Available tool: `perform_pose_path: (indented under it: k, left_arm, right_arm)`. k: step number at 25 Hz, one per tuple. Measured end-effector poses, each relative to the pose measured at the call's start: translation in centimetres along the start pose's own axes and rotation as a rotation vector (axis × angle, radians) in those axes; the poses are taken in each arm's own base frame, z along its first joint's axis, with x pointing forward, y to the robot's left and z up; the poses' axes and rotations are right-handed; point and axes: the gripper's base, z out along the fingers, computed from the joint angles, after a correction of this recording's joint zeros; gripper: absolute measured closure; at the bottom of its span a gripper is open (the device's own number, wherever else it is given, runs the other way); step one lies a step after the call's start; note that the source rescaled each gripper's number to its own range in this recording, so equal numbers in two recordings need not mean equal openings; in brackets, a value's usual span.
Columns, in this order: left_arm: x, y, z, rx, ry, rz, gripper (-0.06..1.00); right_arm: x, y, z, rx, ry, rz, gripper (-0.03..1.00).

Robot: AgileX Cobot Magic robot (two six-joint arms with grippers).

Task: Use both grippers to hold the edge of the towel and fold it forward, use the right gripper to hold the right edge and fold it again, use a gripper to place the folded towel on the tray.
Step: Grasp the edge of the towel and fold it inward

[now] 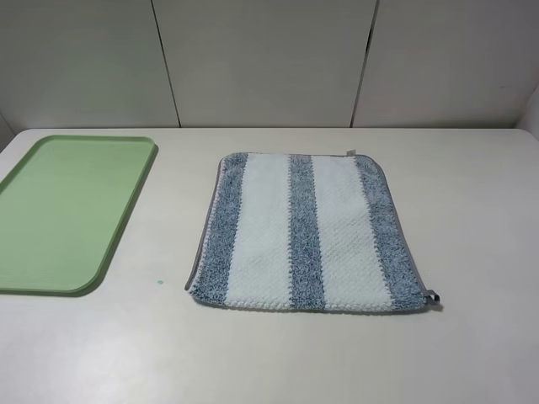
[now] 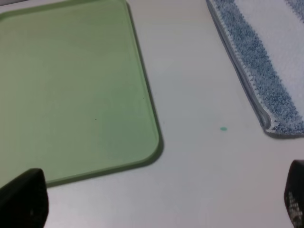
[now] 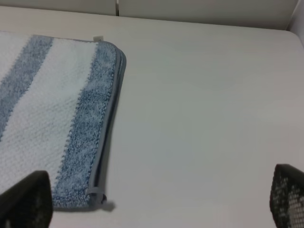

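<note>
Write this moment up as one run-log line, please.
white and blue-grey striped terry towel: flat, unfolded | light-green rectangular plastic tray: left of towel, apart | left gripper: open, empty | right gripper: open, empty

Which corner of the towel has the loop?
The near-right corner of the towel: a small grey loop sticks out there; the other three show none.
</note>
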Motion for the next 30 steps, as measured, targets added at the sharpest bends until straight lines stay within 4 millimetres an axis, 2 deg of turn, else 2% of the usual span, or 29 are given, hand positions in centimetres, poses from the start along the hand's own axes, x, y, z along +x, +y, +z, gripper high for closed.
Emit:
perform_pose_path:
  k: [30]
  left_arm:
    - [0.00,0.00,0.00,0.000,0.000,0.000,-0.06]
  right_arm:
    - [0.00,0.00,0.00,0.000,0.000,0.000,-0.03]
